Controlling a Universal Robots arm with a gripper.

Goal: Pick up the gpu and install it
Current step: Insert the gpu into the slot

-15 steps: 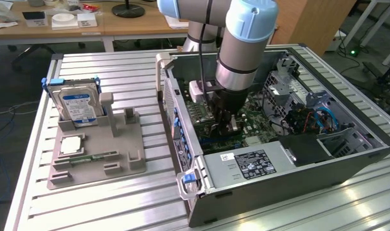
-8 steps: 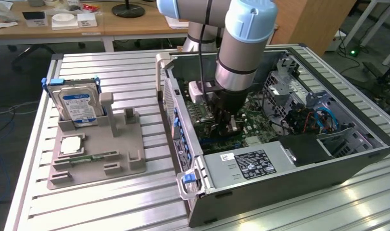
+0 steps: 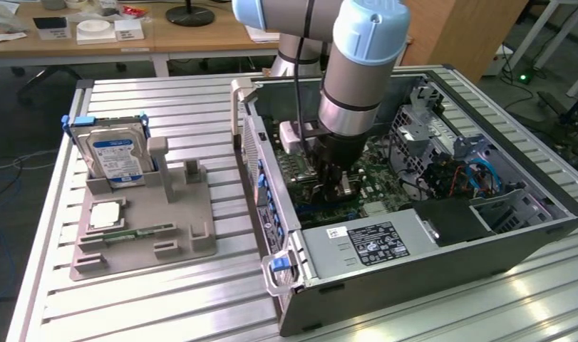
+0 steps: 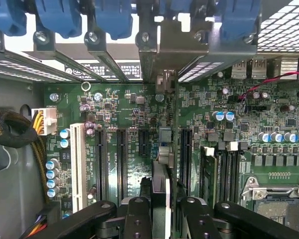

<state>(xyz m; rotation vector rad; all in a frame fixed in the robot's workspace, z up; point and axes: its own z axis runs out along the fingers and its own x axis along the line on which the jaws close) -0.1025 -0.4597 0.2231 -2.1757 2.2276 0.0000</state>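
1. The end effector (image 4: 159, 209) is clamped on the gpu (image 4: 161, 164), which shows edge-on in the wrist view as a thin dark card running up the lower centre of the frame, its metal bracket reaching the slot openings at the upper centre
2. In the exterior view the end effector (image 3: 331, 182) sits low inside the computer case (image 3: 517, 235), at the centre of the frame, directly over the motherboard (image 3: 384, 185)
3. The card appears lined up with one of the long black expansion slots (image 4: 100, 164) on the green board; whether its edge is already touching a slot cannot be told
4. To do this step well, I judge the card should stay upright and parallel to the slot, with the bracket meeting the rear opening squarely and the push going straight down, not tilted
5. Farther out, toward the exterior view's left, a grey parts holder (image 3: 146, 228) on the bench (image 3: 174, 299) carries the hard drive (image 3: 115, 158) standing upright
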